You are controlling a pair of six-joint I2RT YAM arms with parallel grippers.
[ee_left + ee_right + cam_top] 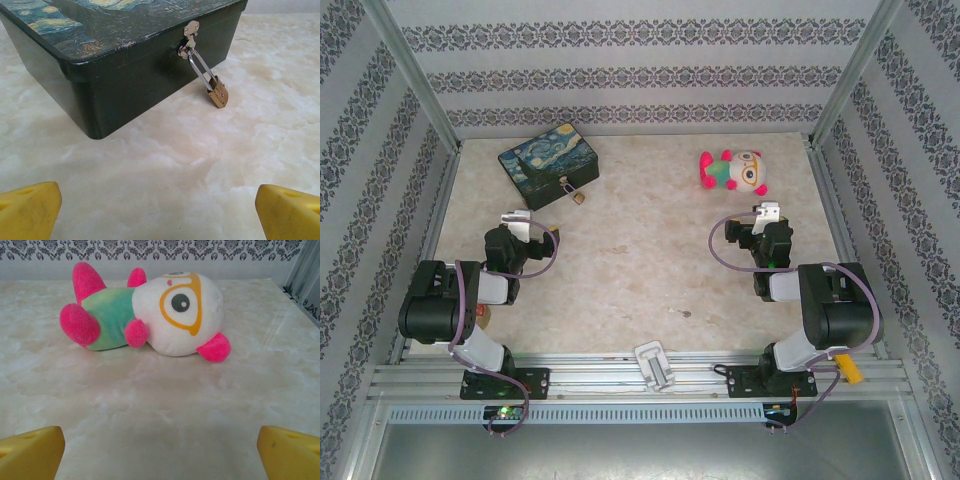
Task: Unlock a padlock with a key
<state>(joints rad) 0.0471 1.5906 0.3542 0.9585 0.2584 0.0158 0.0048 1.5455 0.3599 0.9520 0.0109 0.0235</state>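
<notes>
A tiny brass padlock (218,91) hangs by its thin silvery shackle from the latch of a dark painted tin (125,75) and rests on the table. From above, the padlock (579,197) sits at the tin's (550,163) near side, back left. My left gripper (532,224) is a short way in front of it, open, its yellow fingertips (30,210) wide apart over bare table. My right gripper (767,212) is open too, its midpoint (160,450) over bare table. The key is out of view.
A pink, green and white plush toy (735,172) lies on its side at the back right, just ahead of the right gripper. A small white clip-like object (655,365) lies on the near rail. Patterned walls close in three sides.
</notes>
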